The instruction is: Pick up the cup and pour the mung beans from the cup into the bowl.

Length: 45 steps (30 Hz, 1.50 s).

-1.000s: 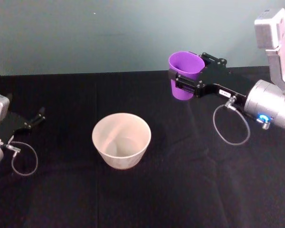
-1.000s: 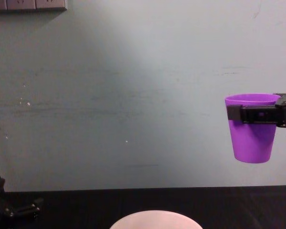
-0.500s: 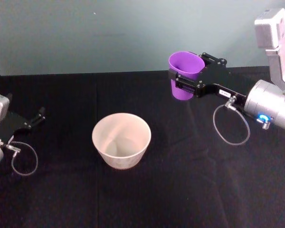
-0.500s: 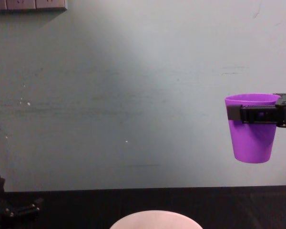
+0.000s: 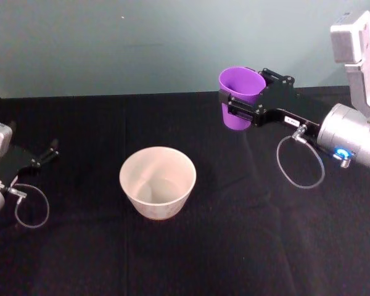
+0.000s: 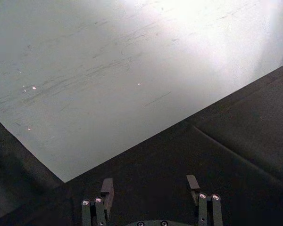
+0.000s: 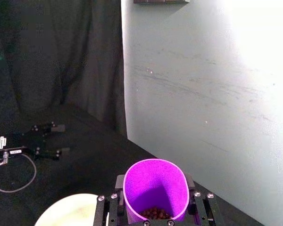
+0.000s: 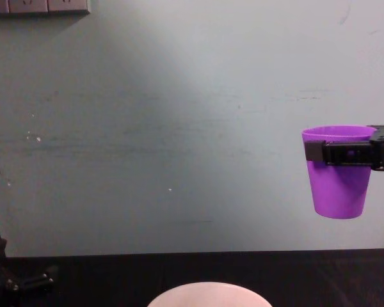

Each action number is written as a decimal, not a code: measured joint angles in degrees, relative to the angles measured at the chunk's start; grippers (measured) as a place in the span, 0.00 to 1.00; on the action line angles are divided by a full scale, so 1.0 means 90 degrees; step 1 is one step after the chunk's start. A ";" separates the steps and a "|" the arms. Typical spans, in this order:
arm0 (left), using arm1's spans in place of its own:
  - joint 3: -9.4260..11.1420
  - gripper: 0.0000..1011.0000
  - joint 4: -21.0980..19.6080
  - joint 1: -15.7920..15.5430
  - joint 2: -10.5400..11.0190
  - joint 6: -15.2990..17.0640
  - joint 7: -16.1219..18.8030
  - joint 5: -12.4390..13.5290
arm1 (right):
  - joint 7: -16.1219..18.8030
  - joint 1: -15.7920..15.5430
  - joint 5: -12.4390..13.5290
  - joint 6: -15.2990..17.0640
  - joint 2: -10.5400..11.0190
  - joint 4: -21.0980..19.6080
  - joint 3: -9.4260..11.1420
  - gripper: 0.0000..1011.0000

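Note:
My right gripper [image 5: 242, 106] is shut on the purple cup [image 5: 239, 97], holding it upright in the air above the table, behind and to the right of the bowl [image 5: 158, 182]. From the chest view the cup [image 8: 337, 171] hangs level, well above the bowl's rim [image 8: 208, 293]. The right wrist view looks into the cup [image 7: 154, 188] and shows dark mung beans [image 7: 154, 214] at its bottom. The bowl [image 7: 70, 212] is pale pinkish-white and wide, standing mid-table. My left gripper [image 5: 44, 155] rests open at the table's left edge, nothing between its fingers [image 6: 106, 188].
A black cloth [image 5: 191, 253] covers the table, with a pale teal wall [image 5: 142, 43] behind. Cable loops [image 5: 299, 163] hang from both wrists. Wall sockets [image 8: 38, 6] sit high on the wall at the left.
The left gripper has not moved. The right gripper and the cup hold the same place.

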 joint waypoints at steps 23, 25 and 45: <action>0.0000 0.99 0.0000 0.0000 0.0000 0.0000 0.0000 0.0000 | 0.0000 0.0000 0.0000 0.0000 0.0000 0.0000 0.0000 0.71; 0.0000 0.99 0.0000 0.0001 0.0000 0.0000 0.0000 0.0000 | 0.0000 0.0000 0.0000 0.0000 0.0000 0.0000 0.0000 0.71; 0.0000 0.99 0.0000 0.0000 0.0000 0.0000 0.0000 0.0000 | 0.0000 0.0000 0.0000 0.0000 0.0000 0.0000 0.0000 0.72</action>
